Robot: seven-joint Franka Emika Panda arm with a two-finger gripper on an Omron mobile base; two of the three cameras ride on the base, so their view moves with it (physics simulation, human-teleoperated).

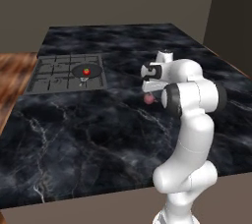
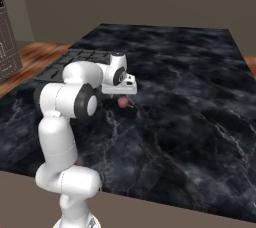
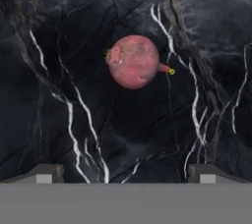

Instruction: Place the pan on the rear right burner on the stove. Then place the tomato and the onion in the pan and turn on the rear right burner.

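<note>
Gripper (image 3: 126, 174) above the onion (image 3: 134, 62), fingers wide, holding nothing.
Onion lies on the counter (image 1: 88, 134), right of the stove (image 1: 51, 78); tomato (image 1: 86, 71) sits in the pan (image 1: 93, 72) on the stove.

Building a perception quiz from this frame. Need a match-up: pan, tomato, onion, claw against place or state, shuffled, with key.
Things:
1. pan
2. tomato
3. onion
4. claw

Place or state:
A. lying on the black marble counter, under the hand
B. open, above the pinkish ball
C. on the stove, rear right burner
D. inside the dark round dish

Pairs: 1-C, 2-D, 3-A, 4-B
</note>
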